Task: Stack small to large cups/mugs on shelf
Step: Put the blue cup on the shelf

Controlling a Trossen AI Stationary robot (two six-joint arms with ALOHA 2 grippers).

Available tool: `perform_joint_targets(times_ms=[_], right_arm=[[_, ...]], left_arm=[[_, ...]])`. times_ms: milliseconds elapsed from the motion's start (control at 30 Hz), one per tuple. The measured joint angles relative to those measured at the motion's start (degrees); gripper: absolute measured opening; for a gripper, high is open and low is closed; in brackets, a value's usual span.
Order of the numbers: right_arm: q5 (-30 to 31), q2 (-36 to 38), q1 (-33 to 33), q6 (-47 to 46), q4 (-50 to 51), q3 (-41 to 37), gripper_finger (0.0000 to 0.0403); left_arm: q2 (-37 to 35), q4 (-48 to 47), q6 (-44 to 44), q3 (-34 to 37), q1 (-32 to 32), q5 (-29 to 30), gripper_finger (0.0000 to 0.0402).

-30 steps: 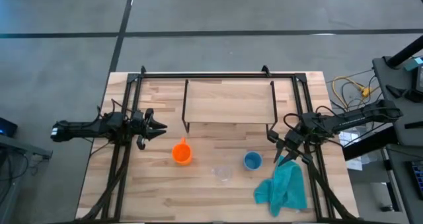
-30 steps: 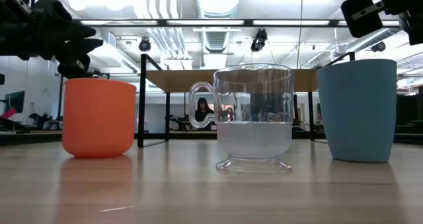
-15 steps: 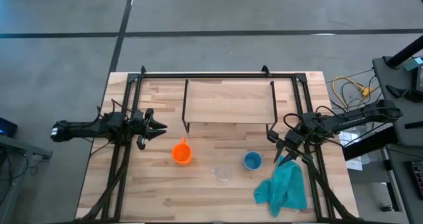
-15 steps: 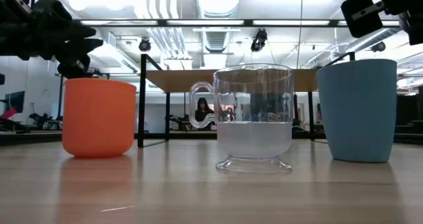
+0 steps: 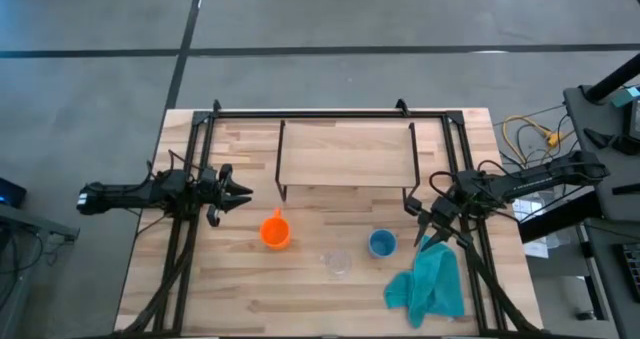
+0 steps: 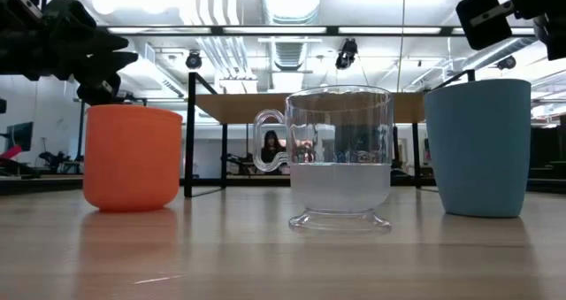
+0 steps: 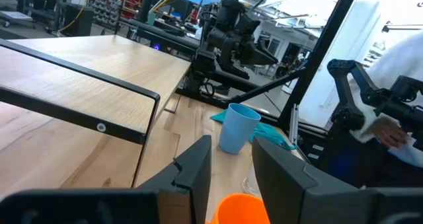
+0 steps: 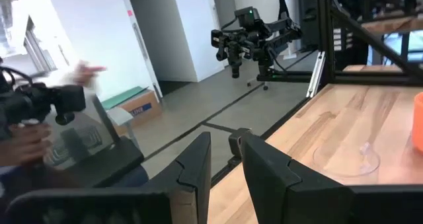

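Note:
Three cups stand upright on their bases on the table in front of the shelf [image 5: 347,154]: the orange cup [image 5: 275,231] on the left, the clear cup [image 5: 337,263] nearest the table's near edge, and the blue cup [image 5: 381,243] on the right. In the low view they show as orange [image 6: 133,158], clear [image 6: 340,158] and blue [image 6: 478,148]. My left gripper [image 5: 240,191] hovers open to the left of the orange cup [image 7: 241,209]. My right gripper [image 5: 428,231] hovers open to the right of the blue cup, above the teal cloth.
A teal cloth [image 5: 430,284] lies crumpled at the table's near right corner, beside the blue cup. A black frame [image 5: 200,159] runs around the table. A person's hand [image 8: 86,72] shows in the room beyond the table. Bare wood lies between the cups and the shelf.

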State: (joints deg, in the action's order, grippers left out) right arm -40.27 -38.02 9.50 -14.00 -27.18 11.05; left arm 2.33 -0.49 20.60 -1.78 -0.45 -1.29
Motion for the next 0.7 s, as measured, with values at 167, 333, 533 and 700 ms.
perform_joint_targets(times_ms=[167,333,533,700], right_arm=[[0.43,-0.01,0.0,-2.66,-1.04,-0.02,0.0079],[1.52,-0.04,0.0,-7.64,-3.33,-0.04,0.0079],[5.19,-0.02,0.04,-25.15,-8.79,-0.04,0.0079],[21.61,0.0,-0.02,-26.07,-8.68,-0.04,0.0079]], left_arm=[[0.0,0.0,0.0,0.0,-0.01,0.01,0.0097],[0.0,0.0,0.0,0.0,-0.02,0.0,0.0097],[0.0,0.0,0.0,0.0,0.01,0.01,0.0097],[0.0,0.0,0.0,0.0,-0.01,-0.02,0.0097]])
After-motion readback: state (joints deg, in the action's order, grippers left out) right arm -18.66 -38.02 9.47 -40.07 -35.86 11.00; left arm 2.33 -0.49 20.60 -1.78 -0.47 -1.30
